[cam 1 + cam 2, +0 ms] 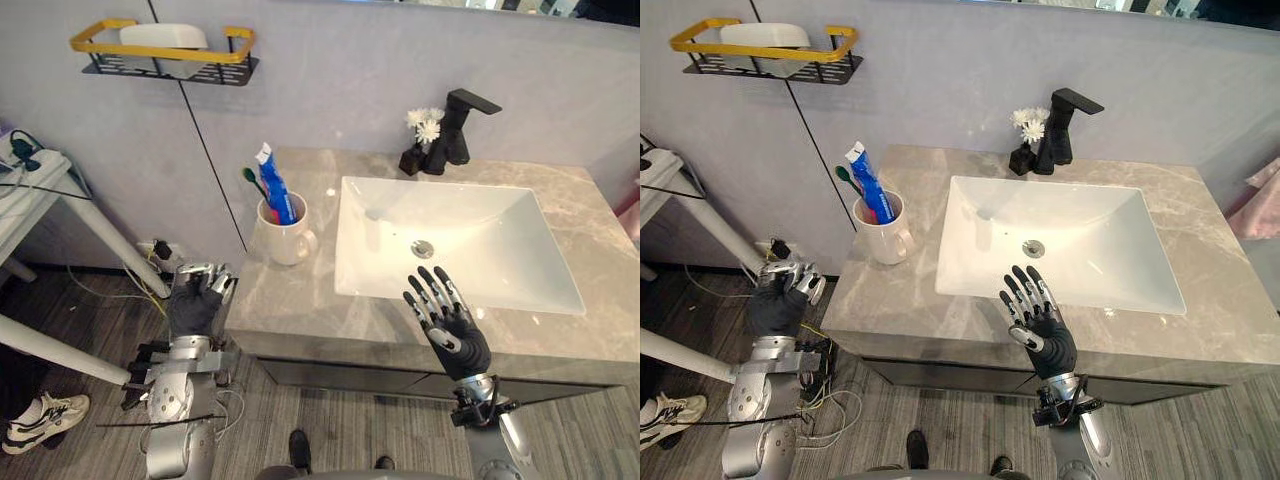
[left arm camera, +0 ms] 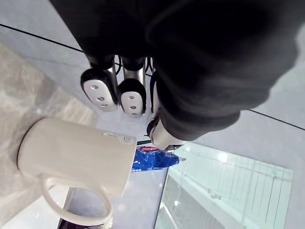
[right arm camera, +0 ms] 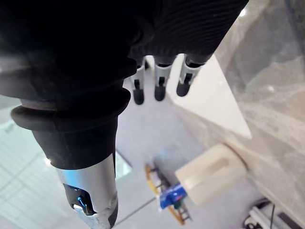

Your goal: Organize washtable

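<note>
A white mug (image 1: 285,238) stands on the grey stone washtable (image 1: 300,310) left of the white sink (image 1: 480,250). It holds a blue toothpaste tube (image 1: 277,185) and a green toothbrush (image 1: 250,178). My left hand (image 1: 196,300) hangs off the counter's left end, level with its front corner, fingers curled and holding nothing; its wrist view shows the mug (image 2: 76,157) close by. My right hand (image 1: 452,322) hovers above the front counter edge before the sink, fingers spread straight and empty. The right wrist view catches the mug (image 3: 209,179) farther off.
A black faucet (image 1: 462,125) and a small black vase of white flowers (image 1: 424,128) stand behind the sink. A yellow-and-black wall shelf (image 1: 165,52) carries a white dish. A white table (image 1: 40,195) and a person's shoe (image 1: 40,420) are at left.
</note>
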Controlling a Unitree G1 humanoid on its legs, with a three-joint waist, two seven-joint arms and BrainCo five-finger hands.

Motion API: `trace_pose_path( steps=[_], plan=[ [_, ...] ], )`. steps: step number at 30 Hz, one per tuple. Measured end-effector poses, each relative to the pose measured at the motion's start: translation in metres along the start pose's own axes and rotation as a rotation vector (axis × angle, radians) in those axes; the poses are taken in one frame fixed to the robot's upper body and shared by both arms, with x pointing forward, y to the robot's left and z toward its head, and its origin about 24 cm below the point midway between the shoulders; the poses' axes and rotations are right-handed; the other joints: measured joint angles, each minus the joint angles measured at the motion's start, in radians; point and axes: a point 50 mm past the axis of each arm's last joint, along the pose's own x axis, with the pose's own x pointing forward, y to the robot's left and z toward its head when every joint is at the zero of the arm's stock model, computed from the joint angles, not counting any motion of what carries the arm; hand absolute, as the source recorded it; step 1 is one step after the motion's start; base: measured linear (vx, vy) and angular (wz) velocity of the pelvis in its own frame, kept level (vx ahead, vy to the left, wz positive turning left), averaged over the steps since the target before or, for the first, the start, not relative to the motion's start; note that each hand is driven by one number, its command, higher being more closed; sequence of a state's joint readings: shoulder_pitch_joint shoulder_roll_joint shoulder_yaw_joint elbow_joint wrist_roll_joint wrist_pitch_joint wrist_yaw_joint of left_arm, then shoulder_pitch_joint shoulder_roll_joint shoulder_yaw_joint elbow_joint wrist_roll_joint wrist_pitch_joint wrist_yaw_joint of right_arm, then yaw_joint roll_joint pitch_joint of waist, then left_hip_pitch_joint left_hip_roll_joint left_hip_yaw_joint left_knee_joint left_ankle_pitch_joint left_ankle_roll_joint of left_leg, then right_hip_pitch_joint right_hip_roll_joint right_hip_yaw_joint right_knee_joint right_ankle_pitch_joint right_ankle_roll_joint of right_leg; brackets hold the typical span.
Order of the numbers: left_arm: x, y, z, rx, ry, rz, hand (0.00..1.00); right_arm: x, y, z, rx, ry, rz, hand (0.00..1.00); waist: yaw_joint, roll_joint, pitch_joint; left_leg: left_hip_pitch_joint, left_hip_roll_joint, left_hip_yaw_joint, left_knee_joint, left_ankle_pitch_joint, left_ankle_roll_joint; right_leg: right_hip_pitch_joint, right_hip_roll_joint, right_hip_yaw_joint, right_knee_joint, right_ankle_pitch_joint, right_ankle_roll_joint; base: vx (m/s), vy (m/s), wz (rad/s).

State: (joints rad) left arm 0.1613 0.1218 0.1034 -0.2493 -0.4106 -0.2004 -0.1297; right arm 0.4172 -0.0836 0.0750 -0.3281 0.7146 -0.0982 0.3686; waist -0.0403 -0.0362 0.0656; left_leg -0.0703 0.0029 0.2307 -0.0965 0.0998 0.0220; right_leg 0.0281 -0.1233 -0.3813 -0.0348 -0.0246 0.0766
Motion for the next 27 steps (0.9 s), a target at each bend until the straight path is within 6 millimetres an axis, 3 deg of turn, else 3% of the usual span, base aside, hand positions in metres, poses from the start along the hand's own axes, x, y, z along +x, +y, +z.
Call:
trace_pose_path(
  steps=[10, 27],
  plan=[
    [0.024, -0.007, 0.004, 0.103, -0.012, -0.105, 1.00, -0.001, -0.001, 0.000, -0.008, 0.024, 0.006, 0.00, -0.002, -0.001, 0.024, -0.001, 0.003, 0.025, -0.003, -0.011, -0.003, -0.016, 0.000, 0.027, 0.004, 0.000, 0.000, 0.02, 0.010, -0.09],
    [0.028, -0.009, -0.013, 0.145, 0.075, -0.151, 1.00, -0.002, -0.004, 0.002, -0.028, 0.038, 0.009, 0.00, -0.003, -0.008, 0.040, -0.012, 0.002, 0.045, 0.001, -0.019, 0.003, -0.034, -0.001, 0.043, 0.005, 0.000, 0.001, 0.01, 0.004, -0.02]
  ],
)
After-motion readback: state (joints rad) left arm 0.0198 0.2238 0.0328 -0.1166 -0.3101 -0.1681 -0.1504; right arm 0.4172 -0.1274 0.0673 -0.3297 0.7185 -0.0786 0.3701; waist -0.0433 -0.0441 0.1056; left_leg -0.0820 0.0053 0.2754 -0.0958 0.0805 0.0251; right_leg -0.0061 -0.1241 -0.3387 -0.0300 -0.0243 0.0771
